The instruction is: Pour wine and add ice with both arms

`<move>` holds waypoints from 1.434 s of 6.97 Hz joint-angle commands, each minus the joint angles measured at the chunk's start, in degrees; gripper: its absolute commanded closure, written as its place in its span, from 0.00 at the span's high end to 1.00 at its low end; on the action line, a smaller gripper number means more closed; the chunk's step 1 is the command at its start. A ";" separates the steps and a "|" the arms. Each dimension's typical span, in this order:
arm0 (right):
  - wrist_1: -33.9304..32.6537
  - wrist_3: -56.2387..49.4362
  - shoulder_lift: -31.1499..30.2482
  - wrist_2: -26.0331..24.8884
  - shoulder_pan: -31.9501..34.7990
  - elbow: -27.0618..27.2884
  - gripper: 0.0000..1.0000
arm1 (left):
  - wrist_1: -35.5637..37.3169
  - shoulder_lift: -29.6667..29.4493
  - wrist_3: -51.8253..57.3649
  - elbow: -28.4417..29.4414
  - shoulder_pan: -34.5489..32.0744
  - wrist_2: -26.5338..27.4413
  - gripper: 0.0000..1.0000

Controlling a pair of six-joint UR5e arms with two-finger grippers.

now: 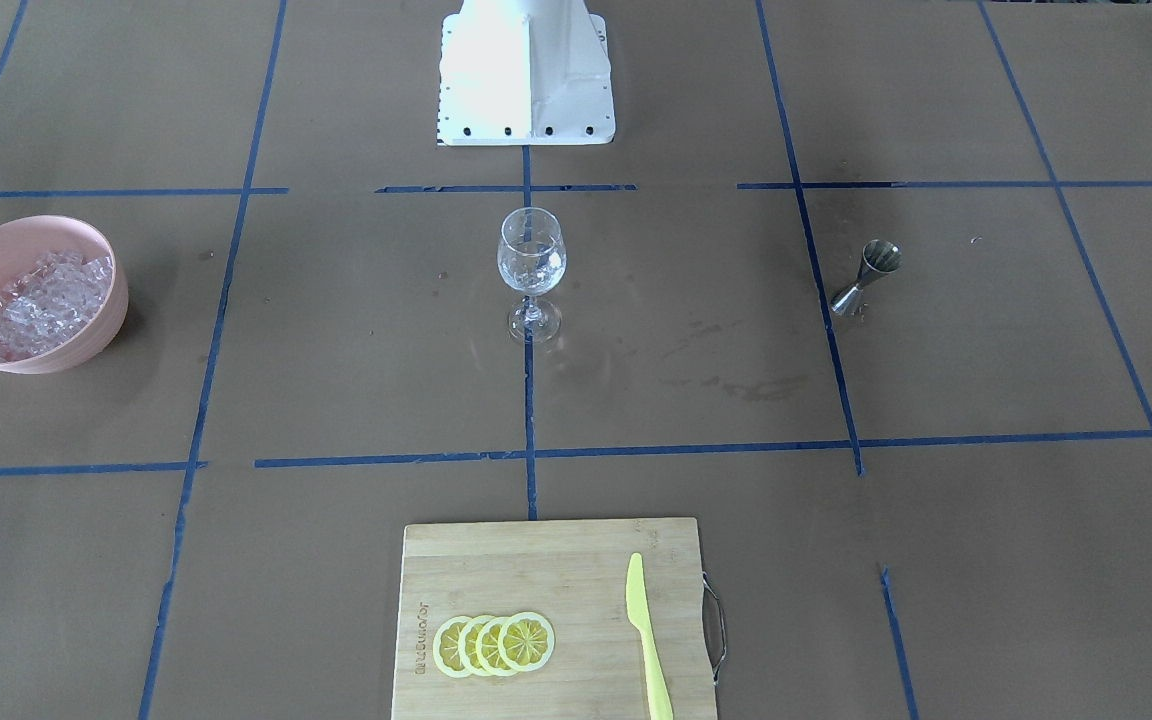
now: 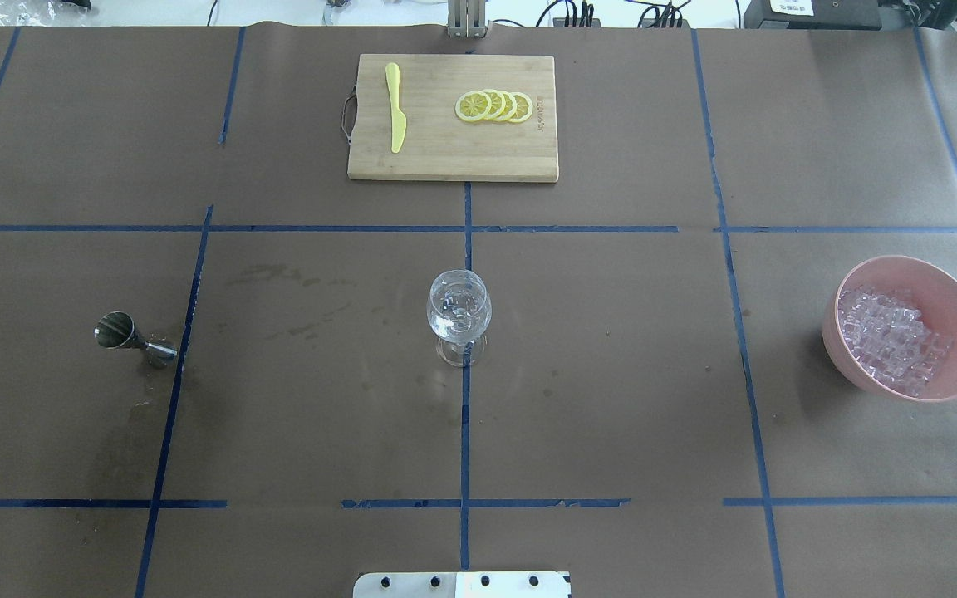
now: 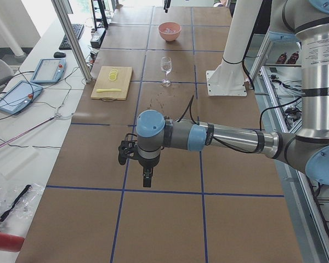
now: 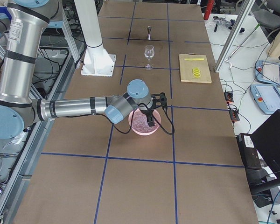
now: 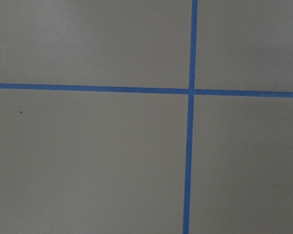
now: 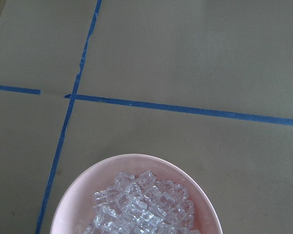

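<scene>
item: ice (image 6: 141, 204), a glittering heap in a pink bowl (image 6: 88, 180); far right of the overhead frame, bottom middle of the right wrist frame.
right claw (image 4: 151, 122): hangs over the bowl in the right-side view, ice directly beneath; clenched or released, cannot tell.
left claw (image 3: 147, 178): over bare worktop (image 2: 611, 399) by a tape cross; state likewise untold.
nearer arm, judged: the right arm.
room: wine glass (image 2: 458, 311) mid-frame, jigger (image 2: 125, 335) at left; bare paper lies between bowl and glass.
</scene>
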 commanded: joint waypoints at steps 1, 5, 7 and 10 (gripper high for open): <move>6.53 12.07 -1.37 -9.78 -8.97 0.45 1.00 | -0.30 -0.19 0.01 -0.35 0.61 -0.20 1.00; 15.62 25.06 -3.58 -27.93 -21.14 -3.22 0.91 | -0.47 -0.46 0.01 -0.44 0.87 -0.20 1.00; 15.54 25.06 -4.46 -32.58 -24.29 -3.42 0.85 | -0.47 -0.46 0.01 -0.44 0.87 -0.20 1.00; 15.54 24.97 -4.72 -34.80 -26.85 -3.42 0.69 | -0.47 -0.46 0.01 -0.44 0.87 -0.20 1.00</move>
